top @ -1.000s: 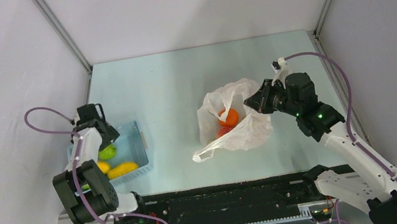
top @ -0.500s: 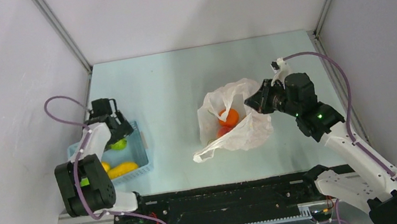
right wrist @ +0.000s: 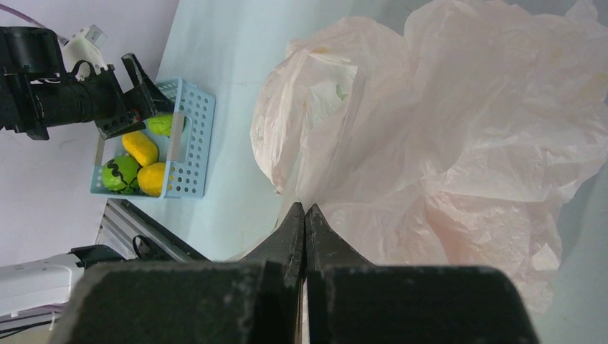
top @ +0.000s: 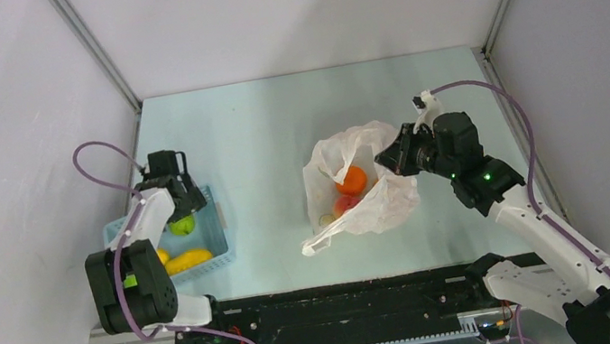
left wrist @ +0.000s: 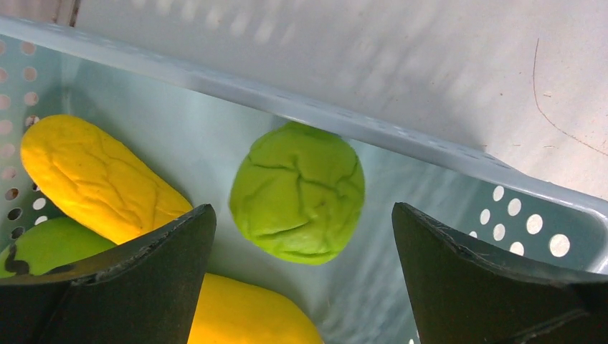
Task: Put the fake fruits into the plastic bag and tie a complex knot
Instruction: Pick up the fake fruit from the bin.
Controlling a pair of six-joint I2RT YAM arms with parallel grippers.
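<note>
Left jaws: standing wide, hanging over the basket (top: 212, 231) at the left edge of the tabletop (top: 258, 124), with a green fruit (left wrist: 297, 192) lying below the gap between them, untouched.
Right jaws: pressing together on the right rim of the bag (top: 379, 202), holding it up.
Bag: sitting mid-tabletop with its mouth gaping, an orange fruit (top: 352, 180) and a red fruit (top: 344, 204) lying inside.
Basket: also holding yellow fruits (left wrist: 93, 179) and a second green fruit (left wrist: 36, 247).

A light blue perforated basket (top: 219, 230) stands at the left of the table (top: 259, 133).
</note>
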